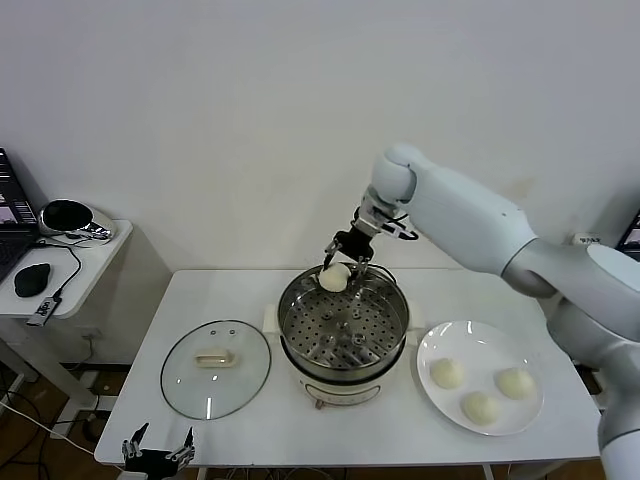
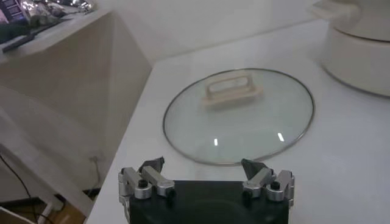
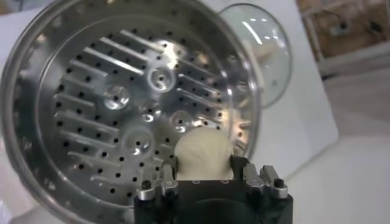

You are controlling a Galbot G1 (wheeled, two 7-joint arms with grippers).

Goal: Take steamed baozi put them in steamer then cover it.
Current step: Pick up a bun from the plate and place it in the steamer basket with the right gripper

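Observation:
My right gripper [image 1: 341,268] is shut on one creamy steamed baozi [image 1: 334,277] and holds it above the far rim of the steamer [image 1: 385,335]. The steamer is a shiny perforated steel basket on a white pot base, with nothing on its floor. In the right wrist view the baozi [image 3: 203,155] sits between the fingers [image 3: 166,179] over the perforated floor [image 3: 122,103]. Three more baozi [image 1: 447,373] lie on the white plate [image 1: 433,398] to the right. My left gripper [image 1: 157,452] is open and empty at the table's front left edge, near the glass lid [image 1: 215,367].
The glass lid with a cream handle [image 2: 232,92] lies flat on the white table left of the steamer. A side table [image 1: 80,255] with a mouse and a laptop stands at the far left. A white wall runs behind the table.

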